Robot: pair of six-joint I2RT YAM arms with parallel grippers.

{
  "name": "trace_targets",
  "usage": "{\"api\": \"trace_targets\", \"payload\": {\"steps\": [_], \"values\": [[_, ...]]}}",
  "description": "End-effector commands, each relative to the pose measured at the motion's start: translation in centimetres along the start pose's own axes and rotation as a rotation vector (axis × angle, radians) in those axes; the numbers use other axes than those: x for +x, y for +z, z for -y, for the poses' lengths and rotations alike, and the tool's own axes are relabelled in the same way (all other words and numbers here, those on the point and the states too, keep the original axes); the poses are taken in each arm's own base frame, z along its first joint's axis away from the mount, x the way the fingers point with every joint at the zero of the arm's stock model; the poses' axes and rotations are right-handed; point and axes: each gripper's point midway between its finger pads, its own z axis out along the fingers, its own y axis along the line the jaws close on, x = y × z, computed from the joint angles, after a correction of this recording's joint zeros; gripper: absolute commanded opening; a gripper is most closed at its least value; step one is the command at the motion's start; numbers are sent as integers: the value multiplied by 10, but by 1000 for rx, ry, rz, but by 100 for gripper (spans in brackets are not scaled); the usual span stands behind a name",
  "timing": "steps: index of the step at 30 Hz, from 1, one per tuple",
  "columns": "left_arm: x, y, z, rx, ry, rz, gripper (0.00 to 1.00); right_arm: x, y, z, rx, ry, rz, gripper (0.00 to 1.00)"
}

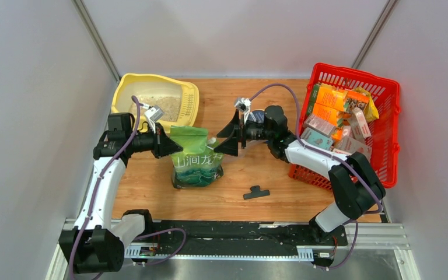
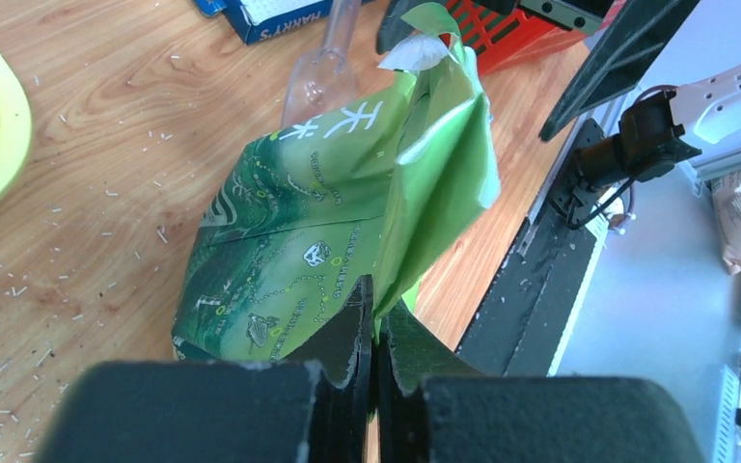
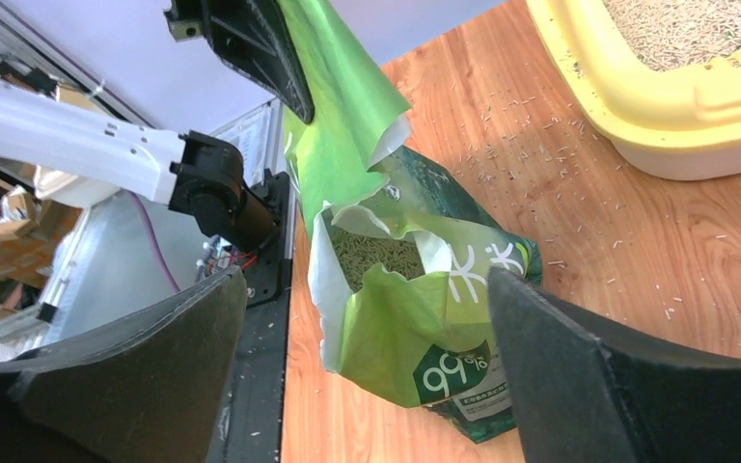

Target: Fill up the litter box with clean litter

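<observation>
The pale yellow litter box sits at the back left of the table with beige litter inside; its rim shows in the right wrist view. The green litter pouch stands open in the middle, granules visible in its mouth. My left gripper is shut on the pouch's top edge. My right gripper is open wide just right of the pouch top, not touching it; its fingers frame the pouch.
A red basket of orange and pink cartons stands at the right. A small black part lies on the table in front. Spilled granules scatter on the wood near the box. A blue box lies beyond the pouch.
</observation>
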Motion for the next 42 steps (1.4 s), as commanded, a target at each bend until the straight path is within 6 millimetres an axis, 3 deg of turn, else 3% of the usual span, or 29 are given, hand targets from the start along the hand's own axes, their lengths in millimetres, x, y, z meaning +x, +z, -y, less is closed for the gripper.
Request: {"api": "trace_targets", "payload": {"steps": [1,5,10,15,19,29,42], "values": [[-9,-2,5,19,12,-8,3,-6,6,-12,-29,-219,28,100],[-11,-3,6,28,9,-12,3,8,15,-11,-32,-350,-12,100],[-12,-3,9,39,2,-16,3,2,23,2,-14,-362,3,100],[-14,-4,10,36,-1,-21,2,6,32,0,-61,-240,24,98],[-13,-6,7,24,1,-25,1,9,35,-8,-103,-146,33,88],[-14,-9,-7,-15,-3,-4,0,14,35,-23,-134,-4,39,73],[-12,-10,-9,-17,-21,4,0,21,44,-8,-40,121,62,66]]}}
